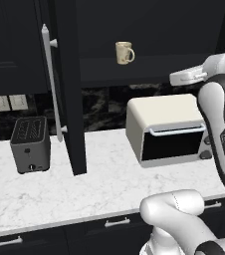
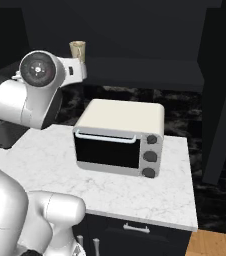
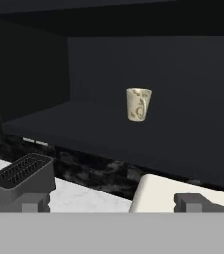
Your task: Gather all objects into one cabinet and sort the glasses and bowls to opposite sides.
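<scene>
Hand view is showing the cup standing upright on the shelf, straight ahead and above the tool, whose tips are sitting spread and empty.

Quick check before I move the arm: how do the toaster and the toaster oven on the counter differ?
The toaster is dark grey and upright with slots on top; the toaster oven is cream, wider, with a dark glass door, a bar handle and three knobs at its side. The toaster stands left of the open cabinet door; the toaster oven sits right of it, below the shelf holding the cup. Both rest on the white marble counter against the dark backsplash.
</scene>
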Controlling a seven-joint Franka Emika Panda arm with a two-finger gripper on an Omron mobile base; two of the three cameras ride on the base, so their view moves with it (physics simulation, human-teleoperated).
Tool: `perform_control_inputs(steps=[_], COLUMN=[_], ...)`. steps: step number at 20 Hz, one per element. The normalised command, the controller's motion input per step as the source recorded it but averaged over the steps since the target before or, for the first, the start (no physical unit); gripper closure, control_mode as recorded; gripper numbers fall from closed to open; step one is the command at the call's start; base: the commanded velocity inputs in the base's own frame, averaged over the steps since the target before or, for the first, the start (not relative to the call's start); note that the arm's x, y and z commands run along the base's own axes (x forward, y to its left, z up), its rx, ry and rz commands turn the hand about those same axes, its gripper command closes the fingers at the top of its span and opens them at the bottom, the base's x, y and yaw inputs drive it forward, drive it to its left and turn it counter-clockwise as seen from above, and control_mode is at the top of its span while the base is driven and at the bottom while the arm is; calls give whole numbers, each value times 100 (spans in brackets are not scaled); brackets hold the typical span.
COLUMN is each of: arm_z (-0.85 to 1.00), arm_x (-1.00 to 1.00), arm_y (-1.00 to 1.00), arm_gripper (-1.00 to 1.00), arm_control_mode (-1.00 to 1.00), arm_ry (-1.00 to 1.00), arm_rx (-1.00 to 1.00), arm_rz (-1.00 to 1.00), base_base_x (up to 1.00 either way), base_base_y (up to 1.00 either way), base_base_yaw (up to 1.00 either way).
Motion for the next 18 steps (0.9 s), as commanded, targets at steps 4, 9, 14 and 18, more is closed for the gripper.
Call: perform_control_inputs(steps=[4, 9, 14, 18], arm_z=[0, 7, 3, 1], arm_x=[59, 64, 65, 48], arm_y=[0, 0, 2, -9], arm_gripper=[-100, -100, -100, -100], arm_control_mode=[-100, -100, -100, -100], arm_ry=[0, 0, 0, 0], arm_rx=[0, 0, 0, 1], arm_rz=[4, 3, 0, 2], base_base_x=[0, 0, 0, 0], base_base_y=[0, 0, 0, 0], base_base_yaw=[0, 0, 0, 0])
